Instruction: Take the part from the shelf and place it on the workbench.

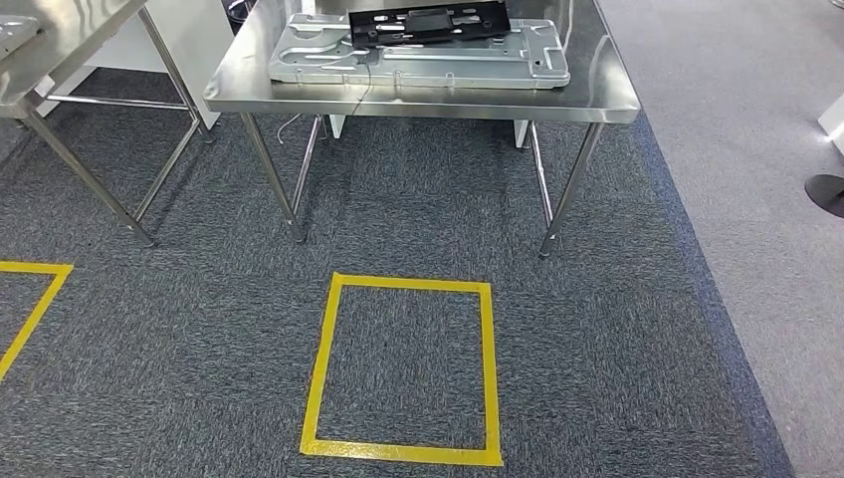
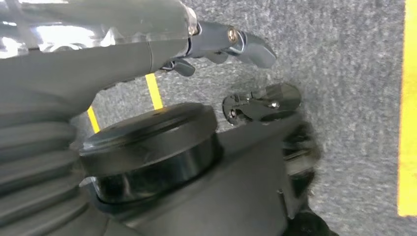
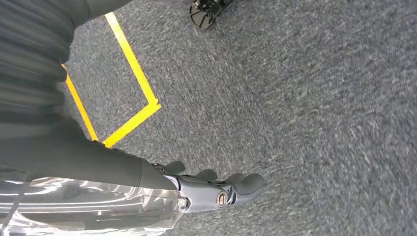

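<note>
A steel workbench (image 1: 418, 100) stands ahead of me in the head view. On it lies a large silver sheet-metal panel (image 1: 328, 60) with a black flat part (image 1: 428, 25) resting on its far half. My left hand (image 2: 231, 42) hangs beside my body above the carpet, fingers loosely stretched out and holding nothing. My right hand (image 3: 216, 189) hangs the same way over the carpet, fingers extended and empty. Both hands are far from the workbench.
A yellow tape square (image 1: 403, 368) marks the dark carpet just before the workbench. A second steel table (image 1: 40, 60) stands at the far left, with more yellow tape (image 1: 30, 299) below it. Light grey floor (image 1: 756, 199) runs along the right, with a dark round base (image 1: 826, 194) at the edge.
</note>
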Action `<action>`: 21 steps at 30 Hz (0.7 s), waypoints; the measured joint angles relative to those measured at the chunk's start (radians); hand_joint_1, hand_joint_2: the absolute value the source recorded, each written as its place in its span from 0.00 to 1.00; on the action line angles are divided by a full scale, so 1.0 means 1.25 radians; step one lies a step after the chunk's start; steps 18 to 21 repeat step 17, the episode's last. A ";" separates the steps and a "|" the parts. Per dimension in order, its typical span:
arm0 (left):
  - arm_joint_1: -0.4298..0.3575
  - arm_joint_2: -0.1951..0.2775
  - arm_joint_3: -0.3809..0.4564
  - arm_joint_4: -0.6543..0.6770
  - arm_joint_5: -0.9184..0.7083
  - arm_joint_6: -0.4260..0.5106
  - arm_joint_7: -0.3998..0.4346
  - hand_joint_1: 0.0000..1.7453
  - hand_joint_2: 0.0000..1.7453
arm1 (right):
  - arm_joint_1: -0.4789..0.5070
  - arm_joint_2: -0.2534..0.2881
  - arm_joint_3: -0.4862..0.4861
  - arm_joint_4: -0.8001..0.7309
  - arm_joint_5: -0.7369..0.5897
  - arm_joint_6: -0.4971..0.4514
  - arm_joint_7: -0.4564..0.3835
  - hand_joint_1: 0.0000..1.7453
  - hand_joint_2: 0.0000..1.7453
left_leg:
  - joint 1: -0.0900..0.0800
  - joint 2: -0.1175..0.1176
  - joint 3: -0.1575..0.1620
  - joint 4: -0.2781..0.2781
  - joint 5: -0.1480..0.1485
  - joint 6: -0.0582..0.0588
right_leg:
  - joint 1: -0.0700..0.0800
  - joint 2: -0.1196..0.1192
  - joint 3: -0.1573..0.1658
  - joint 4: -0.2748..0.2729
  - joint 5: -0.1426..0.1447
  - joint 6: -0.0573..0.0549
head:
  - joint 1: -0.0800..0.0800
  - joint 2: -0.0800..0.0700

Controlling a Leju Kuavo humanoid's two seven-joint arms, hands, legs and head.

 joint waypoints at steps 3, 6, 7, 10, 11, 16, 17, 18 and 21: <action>0.019 0.001 0.046 0.000 -0.048 -0.006 0.009 0.00 1.00 | 0.002 0.000 0.044 -0.004 -0.030 0.008 0.006 0.00 1.00 | 0.005 0.000 -0.061 0.135 -0.050 -0.009 | 0.000 0.000 -0.006 0.004 0.001 -0.002 | 0.000 0.000; 0.037 0.004 0.096 0.000 -0.096 -0.009 0.017 0.00 1.00 | 0.002 0.000 0.087 -0.016 -0.061 0.018 0.013 0.00 1.00 | 0.011 0.000 -0.012 0.037 0.018 -0.010 | 0.000 0.000 -0.010 0.014 0.000 0.001 | 0.000 0.000; 0.041 0.005 0.113 0.000 -0.112 -0.010 0.019 0.00 1.00 | 0.001 0.000 0.102 -0.020 -0.071 0.021 0.016 0.00 1.00 | 0.011 0.000 0.013 -0.018 0.038 -0.008 | 0.001 0.000 -0.012 0.019 -0.002 0.005 | 0.000 0.000; 0.052 0.007 0.166 0.000 -0.161 -0.013 0.027 0.00 1.00 | 0.002 0.001 0.153 -0.034 -0.103 0.030 0.022 0.00 1.00 | 0.007 -0.001 0.037 -0.081 0.052 0.006 | 0.004 0.000 -0.018 0.028 -0.003 0.019 | 0.000 0.000; 0.054 0.007 0.184 -0.001 -0.177 -0.016 0.029 0.00 1.00 | 0.002 0.001 0.169 -0.037 -0.113 0.032 0.024 0.00 1.00 | 0.007 -0.002 0.035 -0.082 0.055 0.012 | 0.003 0.000 -0.019 0.026 -0.001 0.024 | 0.000 0.000; 0.062 0.008 0.271 -0.014 -0.262 -0.024 0.043 0.00 0.25 | 0.019 0.004 0.247 -0.045 -0.166 0.047 0.037 0.00 0.50 | 0.009 0.001 0.026 -0.088 0.069 0.033 | -0.003 0.002 -0.078 0.164 -0.091 0.043 | 0.000 0.000; 0.063 0.008 0.279 -0.017 -0.271 -0.025 0.045 0.00 0.00 | 0.021 0.004 0.254 -0.045 -0.171 0.049 0.037 0.00 0.33 | 0.008 0.001 0.024 -0.088 0.070 0.034 | -0.003 0.003 -0.091 0.195 -0.108 0.044 | 0.000 0.000; 0.063 0.008 0.279 -0.017 -0.271 -0.025 0.045 0.00 0.00 | 0.021 0.004 0.254 -0.045 -0.171 0.049 0.037 0.00 0.33 | 0.008 0.001 0.024 -0.088 0.070 0.034 | -0.003 0.003 -0.091 0.195 -0.108 0.044 | 0.000 0.000; 0.063 0.008 0.279 -0.017 -0.271 -0.025 0.045 0.00 0.00 | 0.021 0.004 0.254 -0.045 -0.171 0.049 0.037 0.00 0.33 | 0.008 0.001 0.024 -0.088 0.070 0.034 | -0.003 0.003 -0.091 0.195 -0.108 0.044 | 0.000 0.000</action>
